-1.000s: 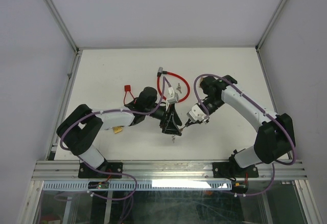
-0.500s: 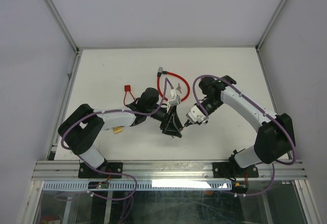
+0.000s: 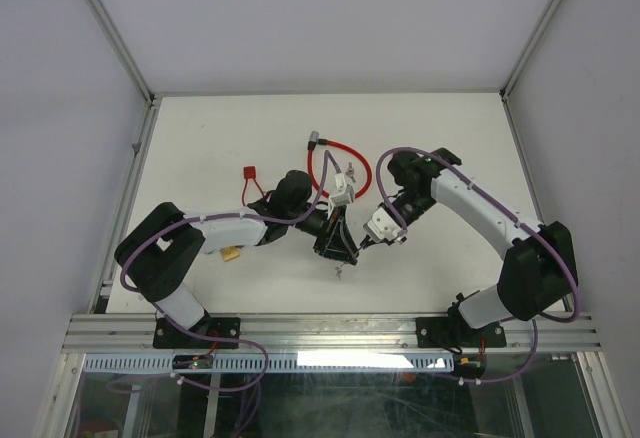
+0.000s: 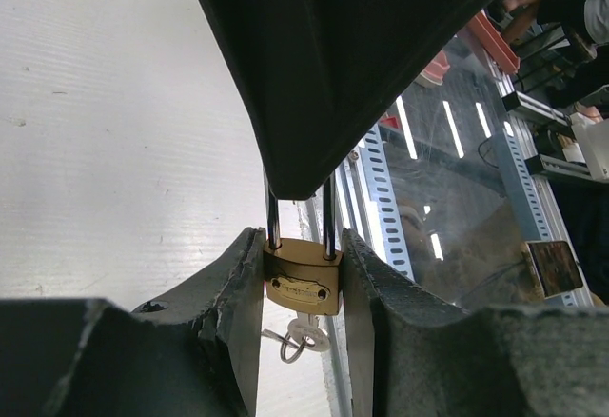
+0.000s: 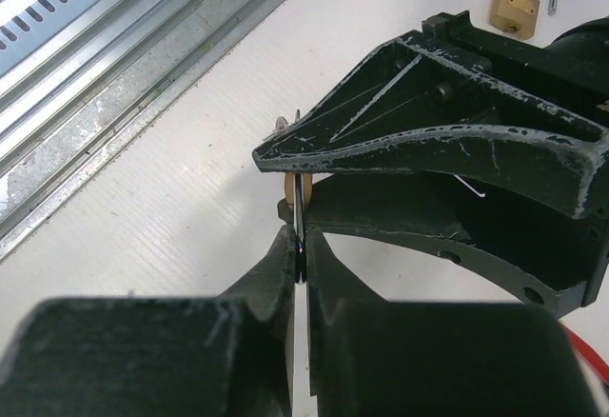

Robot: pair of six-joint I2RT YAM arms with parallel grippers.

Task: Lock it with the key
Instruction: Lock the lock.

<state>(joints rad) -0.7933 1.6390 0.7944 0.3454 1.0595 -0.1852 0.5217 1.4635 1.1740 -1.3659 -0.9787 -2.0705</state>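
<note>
The padlock (image 4: 303,284) hangs clear of the surface (image 3: 200,138), near its front middle, with the key (image 4: 297,338) dangling from the keyhole underneath. My left gripper (image 4: 303,248) squeezes the brass body from both sides, and my right gripper (image 5: 298,246) is clamped on the thin shackle (image 4: 328,217) above. Nothing holds the key, so I judge it may slip out, or the lock may twist when I release one grip to reach it. The stamp (image 4: 303,290) on the body is too small to read
</note>
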